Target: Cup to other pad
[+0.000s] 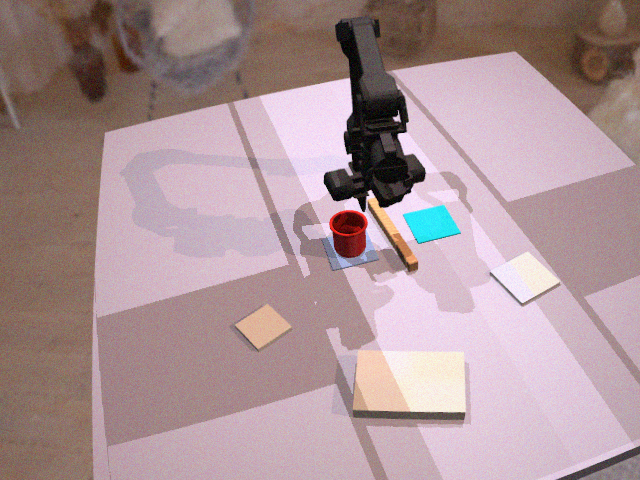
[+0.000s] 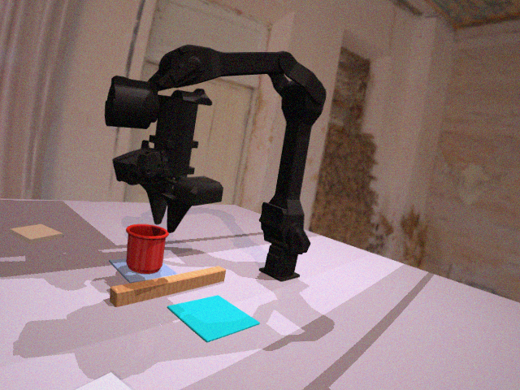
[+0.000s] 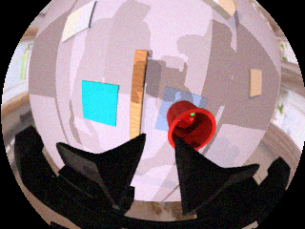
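The red cup (image 1: 349, 245) (image 2: 145, 253) (image 3: 177, 112) stands upright on the blue-grey pad (image 1: 370, 254) (image 2: 119, 266) (image 3: 165, 106). A green marble (image 3: 193, 114) shows inside it in the wrist view; other contents are hard to make out. The cyan pad (image 1: 431, 223) (image 2: 213, 318) (image 3: 100, 102) lies bare on the other side of the wooden bar. My gripper (image 2: 164, 227) (image 3: 160, 138) is partly open and empty, pointing down. Its fingertips are near the height of the cup's rim and off to the arm-base side, with one tip close to the rim in the wrist view.
The wooden bar (image 1: 392, 235) (image 2: 167, 286) (image 3: 138, 86) lies between the two pads as a low barrier. A thick pale board (image 1: 408, 384), a small tan tile (image 1: 263, 327) (image 2: 36, 231) (image 3: 255, 82) and a cream tile (image 1: 524, 277) (image 3: 78, 21) lie farther from the arm.
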Tool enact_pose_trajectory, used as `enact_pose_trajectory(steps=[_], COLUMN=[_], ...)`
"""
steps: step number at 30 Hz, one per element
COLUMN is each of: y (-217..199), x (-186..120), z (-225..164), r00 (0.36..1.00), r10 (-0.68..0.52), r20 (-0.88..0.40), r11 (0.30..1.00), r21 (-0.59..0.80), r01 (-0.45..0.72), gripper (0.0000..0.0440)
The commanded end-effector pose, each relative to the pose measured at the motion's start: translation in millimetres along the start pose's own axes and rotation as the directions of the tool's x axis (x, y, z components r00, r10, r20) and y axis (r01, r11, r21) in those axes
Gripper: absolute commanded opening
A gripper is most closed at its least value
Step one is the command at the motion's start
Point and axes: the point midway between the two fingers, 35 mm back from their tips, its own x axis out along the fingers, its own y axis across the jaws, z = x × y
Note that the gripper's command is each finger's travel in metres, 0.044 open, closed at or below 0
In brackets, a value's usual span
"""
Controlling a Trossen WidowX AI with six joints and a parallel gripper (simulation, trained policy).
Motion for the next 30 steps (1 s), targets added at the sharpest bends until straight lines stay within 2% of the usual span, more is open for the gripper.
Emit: enact_pose_trajectory(steps=[1,20,28,30], y=[-4,-11,-12,-12], x=[14,72,86,85], z=[-2,-5,-8,-9], r00=[1.000,0.997,0.996,0.996], r10=[0.001,0.042,0.049,0.051], r20=[-0.026,-0.068,-0.078,-0.078], r11=[1.000,0.983,0.953,0.944], r21=[-0.018,-0.176,-0.296,-0.322], r01=[-0.002,-0.053,-0.070,-0.074], gripper=[0.0172,0.0182,0.0000,0.0000])
